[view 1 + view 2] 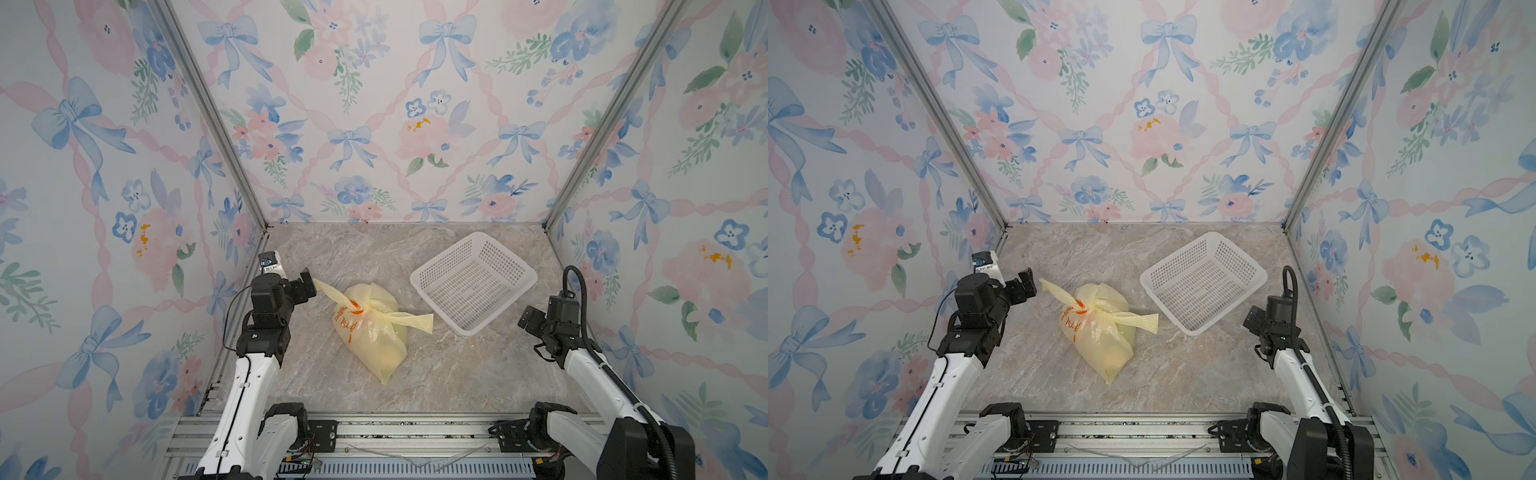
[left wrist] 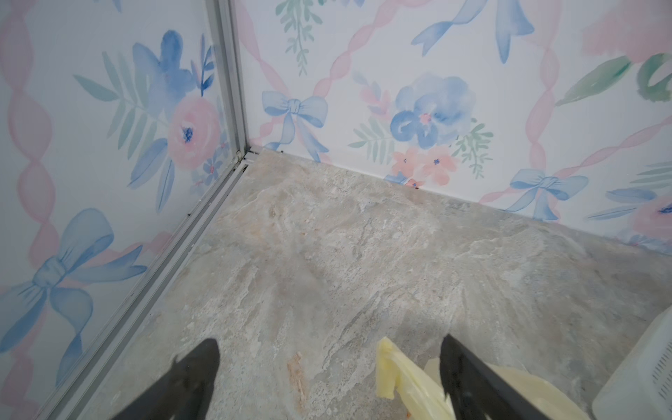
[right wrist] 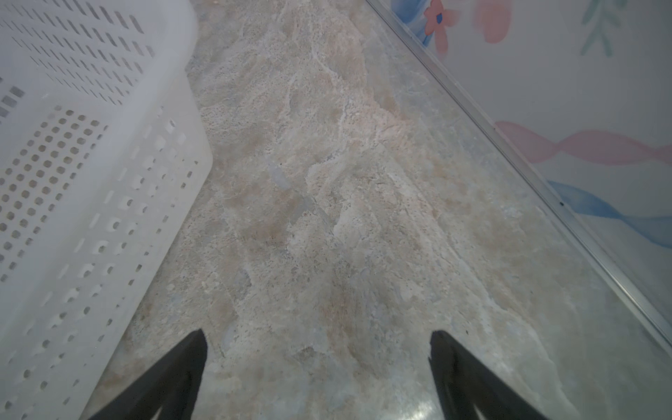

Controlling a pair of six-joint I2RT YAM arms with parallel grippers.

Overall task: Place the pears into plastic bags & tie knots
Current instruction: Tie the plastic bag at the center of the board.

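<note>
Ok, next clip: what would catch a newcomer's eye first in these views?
First the pale-yellow bag, lying in the middle of the marble table, its knot pulled tight. Beyond it, toward the right arm, sits a white perforated basket. Both hands stand open: a tail of the knot lies below the left hand, and the right hand hovers over bare table.

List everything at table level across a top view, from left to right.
In order: left gripper, jaws open → knotted pale-yellow translucent plastic bag with orange lettering → white perforated plastic basket → right gripper, jaws open.
</note>
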